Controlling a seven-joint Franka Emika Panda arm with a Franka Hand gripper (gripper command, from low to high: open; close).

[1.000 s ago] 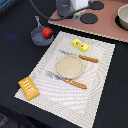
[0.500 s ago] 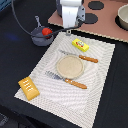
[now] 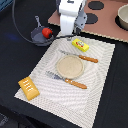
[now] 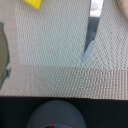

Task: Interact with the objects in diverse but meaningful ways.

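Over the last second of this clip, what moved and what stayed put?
The gripper travelled from the top of the exterior view down toward the placemat, ending above its far edge near the yellow packet. It took hold of nothing. The tomato in the pan, plate, fork, knife and bread loaf stayed put.

Counts: 1 tomato (image 3: pixel 46 32), sitting in 1 pan (image 3: pixel 40 35). 1 packet (image 3: pixel 80 44). 1 loaf (image 3: pixel 29 88). 1 plate (image 3: pixel 69 66), 1 knife (image 3: pixel 80 56) at its 12 o'clock, 1 fork (image 3: pixel 66 80) at its 6. 1 placemat (image 3: pixel 100 80). 1 bowl (image 3: pixel 123 16).
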